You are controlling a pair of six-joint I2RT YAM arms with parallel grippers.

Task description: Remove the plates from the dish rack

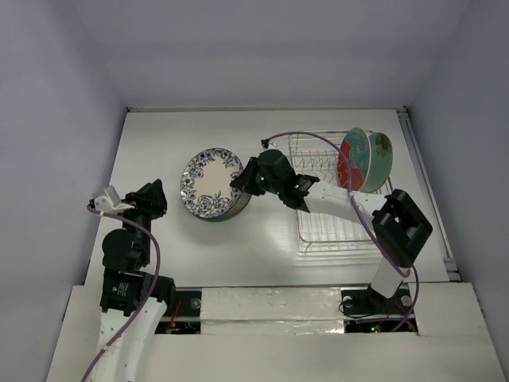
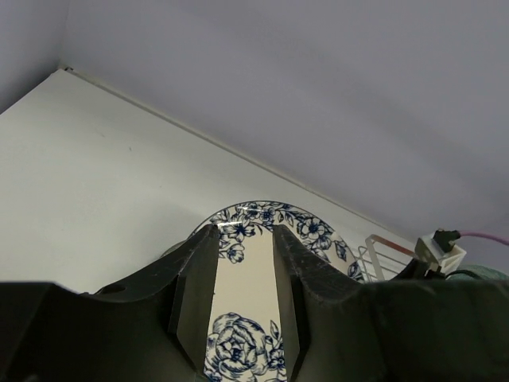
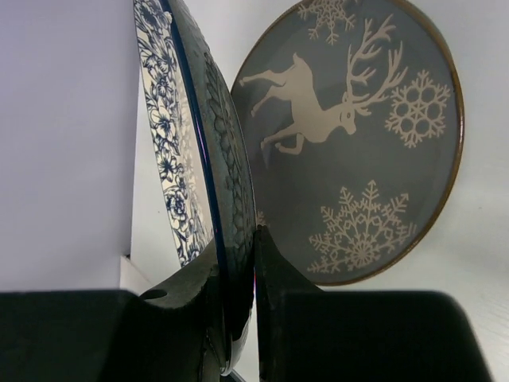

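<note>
My right gripper (image 1: 240, 184) is shut on the right rim of the white plate with a blue floral rim (image 1: 208, 181). It holds that plate tilted over the dark deer-patterned plate (image 3: 358, 135), which lies flat on the table. In the right wrist view my gripper (image 3: 242, 239) clamps the floral plate's edge (image 3: 163, 135). The dish rack (image 1: 318, 231) holds the red plate (image 1: 347, 165) and the pale green plate (image 1: 380, 157) upright at its far right. My left gripper (image 1: 157, 195) is open and empty, left of the floral plate (image 2: 246, 286). The teal plate is in the rack.
The table's left edge and wall run close behind the left arm. The rack's near half stands without plates, its wires also showing in the left wrist view (image 2: 378, 251). A purple cable (image 1: 318, 137) loops over the rack.
</note>
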